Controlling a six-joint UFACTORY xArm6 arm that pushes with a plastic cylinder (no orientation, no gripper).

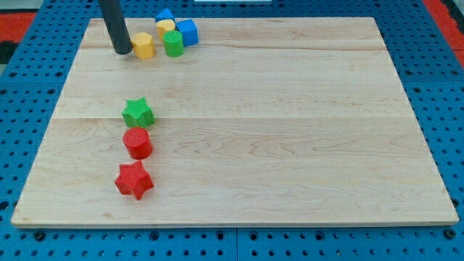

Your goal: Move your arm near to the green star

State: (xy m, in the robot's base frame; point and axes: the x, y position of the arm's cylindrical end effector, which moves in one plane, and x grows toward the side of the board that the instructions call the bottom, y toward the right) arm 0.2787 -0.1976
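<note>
My tip [122, 51] sits at the far left of the wooden board [290, 130], just left of the yellow hexagon block [143, 45]; touching or a hair apart, cannot tell. It is a plain rod, no jaws, holding nothing. Right of the hexagon: green cylinder [173, 43], yellow heart [167, 27], blue cube [187, 31], another blue block [164, 15] behind. Green star [138, 113] lies well nearer, left side, with red cylinder [137, 143] and red star [134, 180] in line nearer again
</note>
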